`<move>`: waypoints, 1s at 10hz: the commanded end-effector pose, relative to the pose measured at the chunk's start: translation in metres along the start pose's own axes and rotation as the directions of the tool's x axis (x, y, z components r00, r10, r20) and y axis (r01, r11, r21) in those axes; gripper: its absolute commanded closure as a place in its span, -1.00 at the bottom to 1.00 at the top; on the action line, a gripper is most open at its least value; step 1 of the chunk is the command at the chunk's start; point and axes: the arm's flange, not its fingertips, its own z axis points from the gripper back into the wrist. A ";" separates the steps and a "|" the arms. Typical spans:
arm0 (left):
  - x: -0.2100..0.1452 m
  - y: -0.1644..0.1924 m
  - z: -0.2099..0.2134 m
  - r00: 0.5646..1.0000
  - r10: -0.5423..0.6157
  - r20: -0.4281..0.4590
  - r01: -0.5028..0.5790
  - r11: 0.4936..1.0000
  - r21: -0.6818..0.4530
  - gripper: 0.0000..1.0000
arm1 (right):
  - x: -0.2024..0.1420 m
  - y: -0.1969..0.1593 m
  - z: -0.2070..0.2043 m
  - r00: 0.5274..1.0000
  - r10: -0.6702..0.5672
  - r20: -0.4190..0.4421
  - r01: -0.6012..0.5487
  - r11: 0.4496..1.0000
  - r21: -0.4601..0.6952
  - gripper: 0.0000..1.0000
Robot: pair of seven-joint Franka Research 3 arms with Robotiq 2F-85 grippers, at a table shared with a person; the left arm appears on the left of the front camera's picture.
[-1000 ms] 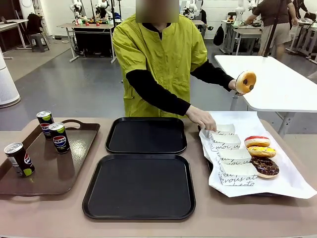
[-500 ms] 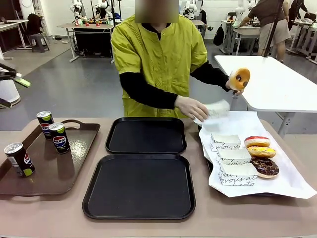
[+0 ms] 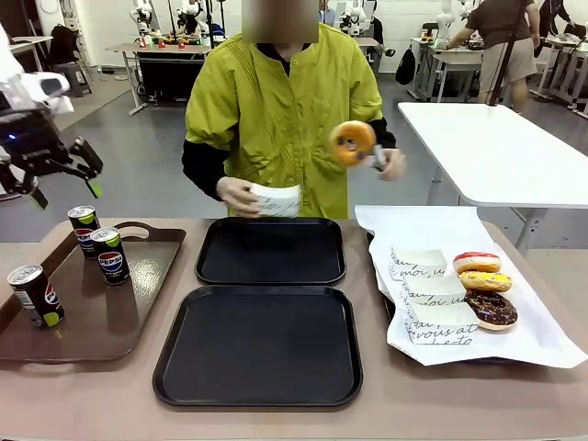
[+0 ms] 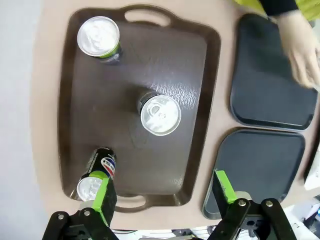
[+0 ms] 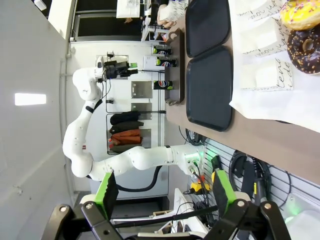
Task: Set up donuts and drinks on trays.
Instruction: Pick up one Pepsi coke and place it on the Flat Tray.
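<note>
Three Pepsi cans [image 3: 110, 254] stand on a glossy brown tray [image 3: 101, 322] at the left. My left gripper [image 3: 66, 193] hangs open high above them; its wrist view looks straight down on the can lids [image 4: 160, 114]. Two black trays lie mid-table, the far tray [image 3: 271, 250] and the near tray [image 3: 259, 344]. The person holds an orange donut [image 3: 353, 142] in one hand and a white paper box [image 3: 276, 199] in the other, above the far tray's back edge. My right gripper [image 5: 164, 187] is open off the table's right end.
At the right, white paper [image 3: 542, 340] carries three donuts, pink-red [image 3: 477, 263], yellow [image 3: 485, 281] and chocolate [image 3: 491, 310], beside three script-printed boxes [image 3: 432, 289]. A white table [image 3: 514, 156] stands behind on the right.
My left arm has swung in from the left to above the brown tray. The person picked up a box from the paper and carried it and the orange donut leftward.
</note>
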 end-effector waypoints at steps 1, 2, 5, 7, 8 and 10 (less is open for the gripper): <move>0.018 -0.010 -0.015 0.997 -0.033 -0.065 0.035 0.999 0.035 -1.00 | -0.001 -0.001 -0.001 1.000 0.000 0.001 0.000 1.000 0.004 -1.00; 0.018 -0.010 -0.023 0.995 -0.075 -0.060 0.077 0.997 0.029 -1.00 | -0.001 -0.001 -0.001 1.000 0.000 0.001 0.000 1.000 0.004 -1.00; 0.012 -0.012 -0.029 0.997 -0.041 -0.061 0.043 0.999 0.019 -1.00 | -0.001 -0.001 -0.001 1.000 0.000 0.001 0.000 1.000 0.004 -1.00; 0.012 -0.012 -0.029 0.997 -0.041 -0.061 0.043 0.999 0.019 -1.00 | -0.001 -0.001 -0.001 1.000 0.000 0.001 0.000 1.000 0.004 -1.00; 0.012 -0.012 -0.029 0.997 -0.041 -0.061 0.043 0.999 0.019 -1.00 | -0.001 -0.001 -0.001 1.000 0.000 0.001 0.000 1.000 0.004 -1.00; 0.007 -0.007 -0.035 0.992 -0.126 0.018 0.123 0.987 0.106 -1.00 | -0.001 -0.001 -0.001 1.000 0.000 0.001 0.000 1.000 0.004 -1.00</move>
